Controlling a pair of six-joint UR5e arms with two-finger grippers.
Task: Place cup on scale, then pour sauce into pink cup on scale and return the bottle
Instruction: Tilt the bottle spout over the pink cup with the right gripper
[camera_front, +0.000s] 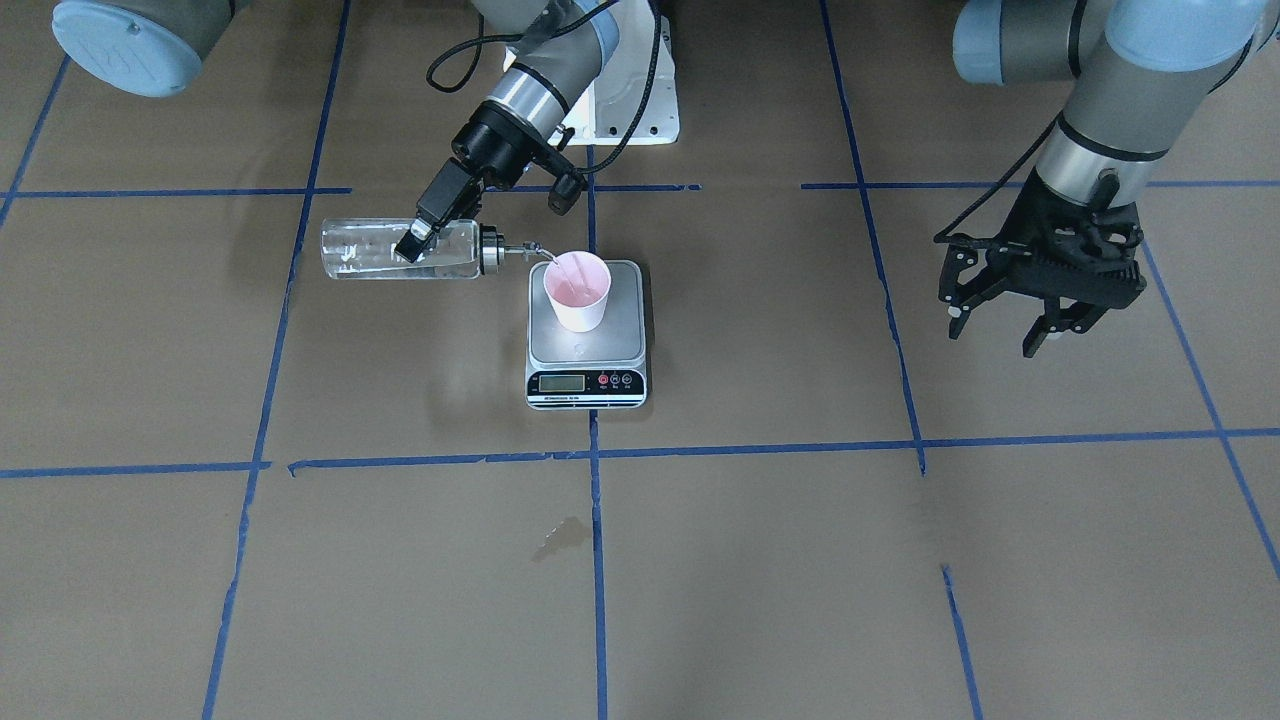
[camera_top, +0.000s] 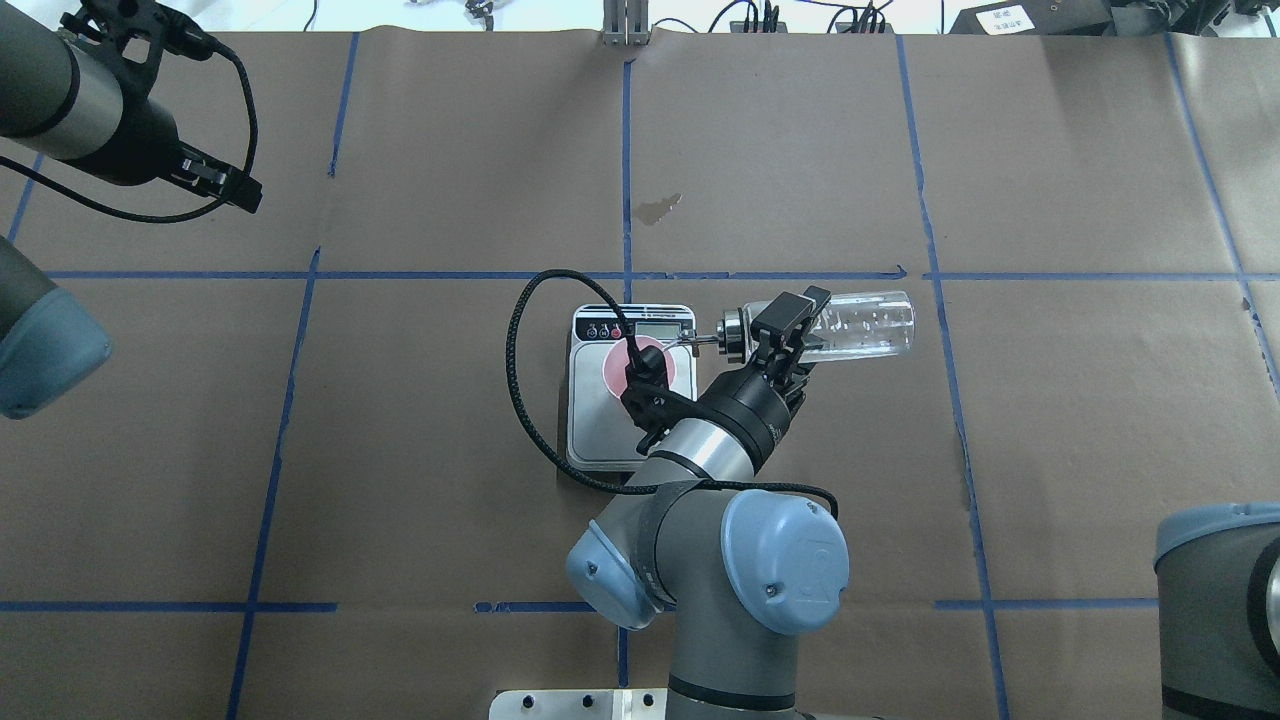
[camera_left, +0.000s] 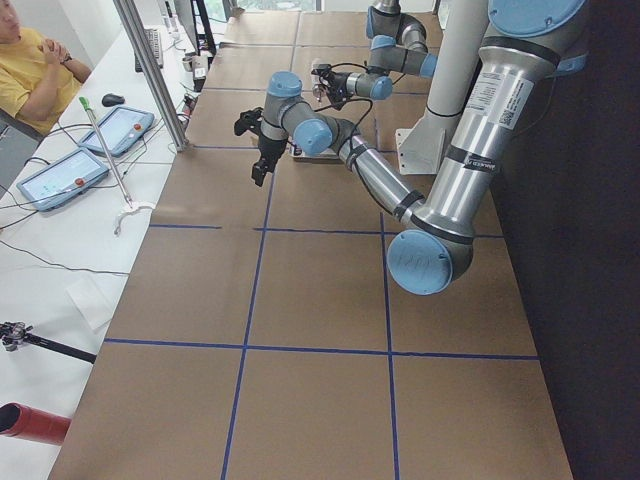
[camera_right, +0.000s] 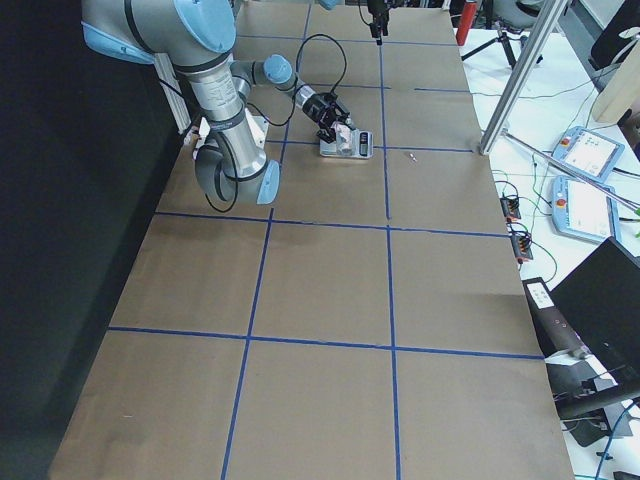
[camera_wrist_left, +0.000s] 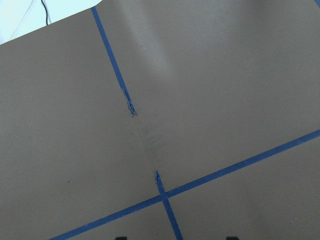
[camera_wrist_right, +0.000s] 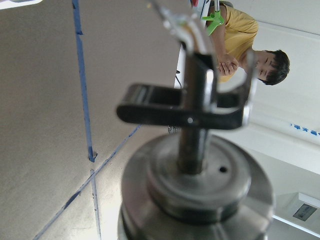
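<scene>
Exterior front-facing: the bottle (camera_front: 370, 250) lies tipped flat, spout over the cup (camera_front: 577, 290) on the scale (camera_front: 587, 345), mid-table toward the robot's edge.
The right gripper (camera_front: 413, 243) clamps the slick, breakable glass mid-body, a sound hold. The cup looks light and easily toppled. The left gripper (camera_front: 995, 335) hangs wide open. What may be a brand line under the scale's display is too small to read.

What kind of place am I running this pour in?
Most likely a robotics lab teleoperation cell, not a kitchen: the table is covered in brown paper gridded with blue tape, touchscreen pendants lie on a side bench, and a seated person in yellow sits beside it.
</scene>
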